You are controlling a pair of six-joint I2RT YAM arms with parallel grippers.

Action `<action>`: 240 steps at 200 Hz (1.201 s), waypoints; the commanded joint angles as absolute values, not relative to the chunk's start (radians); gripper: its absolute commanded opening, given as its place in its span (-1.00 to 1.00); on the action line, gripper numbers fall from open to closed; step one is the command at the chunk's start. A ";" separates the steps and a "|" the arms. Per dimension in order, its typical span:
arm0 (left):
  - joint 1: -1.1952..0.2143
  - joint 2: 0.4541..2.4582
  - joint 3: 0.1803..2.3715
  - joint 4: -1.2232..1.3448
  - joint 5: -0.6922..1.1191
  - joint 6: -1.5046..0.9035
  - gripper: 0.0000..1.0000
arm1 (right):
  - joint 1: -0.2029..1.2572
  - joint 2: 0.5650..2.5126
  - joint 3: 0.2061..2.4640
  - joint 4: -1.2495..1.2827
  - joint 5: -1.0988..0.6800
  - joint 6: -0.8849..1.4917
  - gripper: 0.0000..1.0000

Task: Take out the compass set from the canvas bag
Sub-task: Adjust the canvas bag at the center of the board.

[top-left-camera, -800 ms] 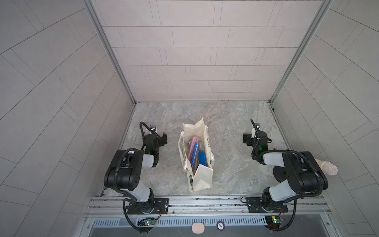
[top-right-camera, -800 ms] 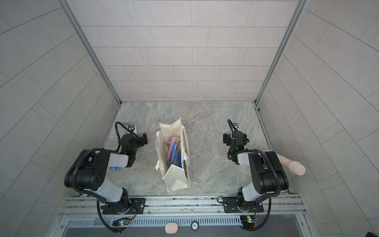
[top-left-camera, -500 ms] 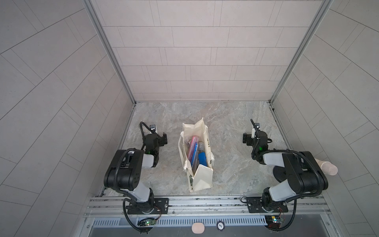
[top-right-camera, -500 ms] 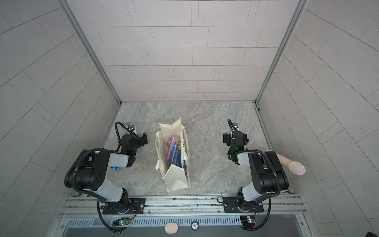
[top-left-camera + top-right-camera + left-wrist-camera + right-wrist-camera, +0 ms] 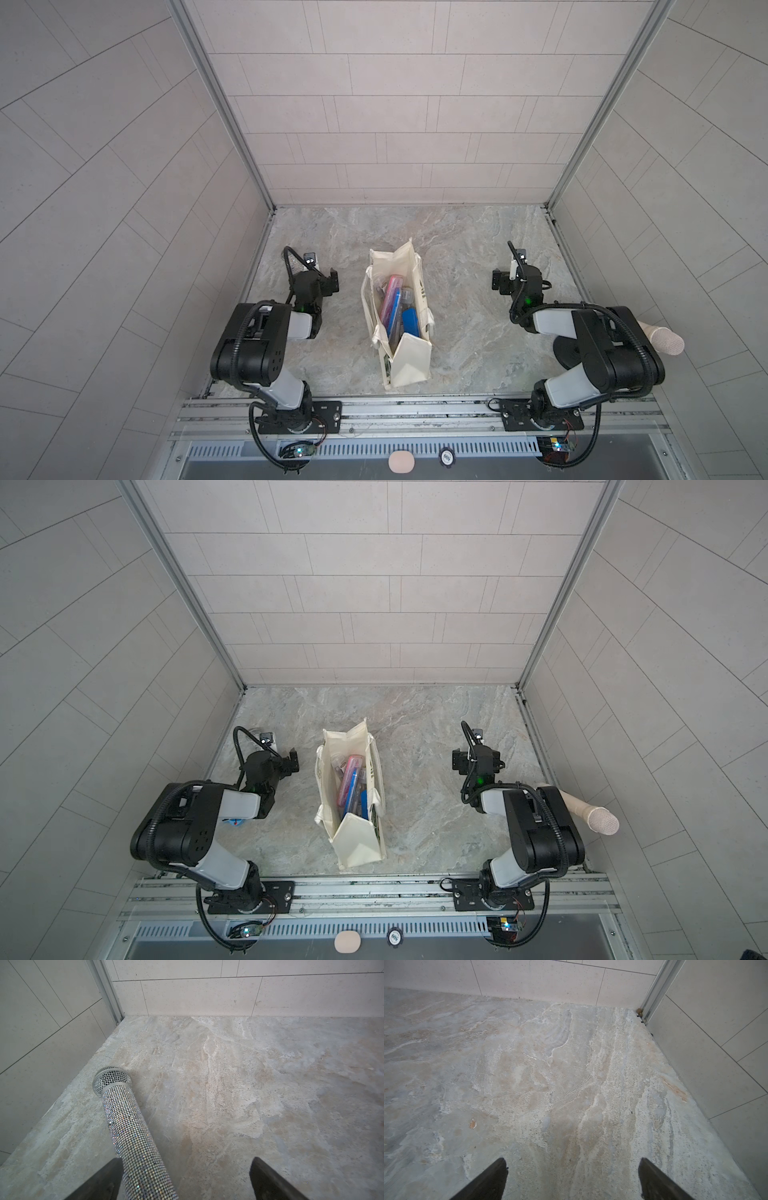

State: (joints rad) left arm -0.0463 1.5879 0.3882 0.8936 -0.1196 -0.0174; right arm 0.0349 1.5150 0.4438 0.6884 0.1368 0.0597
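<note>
Cream canvas bag (image 5: 409, 365) stands upright in the middle of the marbled surface (image 5: 465, 257), nearer its front edge than its back edge, with its mouth open upward and an arm folded well apart on either side. Inside it, packed close together, are a long pink case (image 5: 389, 299), a blue item (image 5: 411, 322) and some clear pieces; the compass set is presumably among them, but which one it is cannot be told from here. The left gripper (image 5: 186, 1159) is spread wide and holds nothing, though a rhinestone microphone (image 5: 128, 1122) lies on the surface between its fingers, just beside one of them. The right gripper (image 5: 572, 1159) is also spread wide and empty, over bare surface near the right edge. Several things could go wrong. The bag is soft and nothing steadies it, so a one-armed reach could fold a wall in, tip it, or lift the whole bag with the contents. The crowded contents invite a grasp on the wrong item. The left arm could knock or roll the microphone as it sets off. Compared with the earlier frames, nothing differs: both arms, the bag and its contents sit exactly where they were.
</note>
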 commanded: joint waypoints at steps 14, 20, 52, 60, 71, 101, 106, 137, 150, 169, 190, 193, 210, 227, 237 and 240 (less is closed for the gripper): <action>-0.049 1.591 0.400 0.925 -0.131 0.003 1.00 | 0.042 1.508 0.442 0.704 0.147 0.046 1.00; -0.048 1.592 0.400 0.924 -0.130 0.002 1.00 | 0.042 1.508 0.441 0.703 0.147 0.047 1.00; -0.049 1.593 0.401 0.923 -0.129 0.000 1.00 | 0.043 1.509 0.442 0.704 0.148 0.048 1.00; -0.048 1.594 0.402 0.923 -0.127 0.000 1.00 | 0.042 1.509 0.440 0.703 0.146 0.048 1.00; -0.048 1.593 0.403 0.921 -0.126 -0.001 1.00 | 0.042 1.509 0.441 0.703 0.147 0.049 1.00; -0.047 1.591 0.408 0.910 -0.168 -0.012 1.00 | 0.050 1.507 0.441 0.702 0.163 0.042 1.00; -0.049 1.583 0.405 0.913 -0.179 -0.015 1.00 | 0.060 1.505 0.436 0.711 0.181 0.037 1.00; -0.062 1.370 0.472 0.630 -0.391 -0.073 1.00 | 0.116 1.419 0.505 0.568 0.293 -0.024 1.00; -0.063 1.270 0.498 0.553 -0.404 -0.144 1.00 | 0.157 1.390 0.704 0.239 0.356 -0.002 1.00; -0.078 1.130 0.587 0.328 -0.379 -0.280 1.00 | 0.203 1.377 0.902 -0.013 0.413 0.070 1.00; -0.170 1.047 0.732 0.034 -0.375 -0.358 1.00 | 0.204 1.322 1.072 -0.229 0.400 0.342 1.00; -0.192 1.037 0.751 0.000 -0.375 -0.362 1.00 | 0.202 1.316 1.098 -0.271 0.400 0.391 1.00; -0.347 1.027 0.892 -0.215 -0.385 -0.376 1.00 | 0.172 1.305 1.230 -0.533 0.332 0.614 1.00; -0.510 1.054 1.038 -0.412 -0.418 -0.404 1.00 | 0.138 1.282 1.279 -0.613 0.112 0.649 1.00; -0.575 1.060 1.087 -0.477 -0.383 -0.428 1.00 | 0.165 1.250 1.290 -0.653 0.064 0.635 1.00; -0.584 1.059 1.098 -0.496 -0.361 -0.441 1.00 | 0.176 1.238 1.290 -0.662 0.049 0.628 1.00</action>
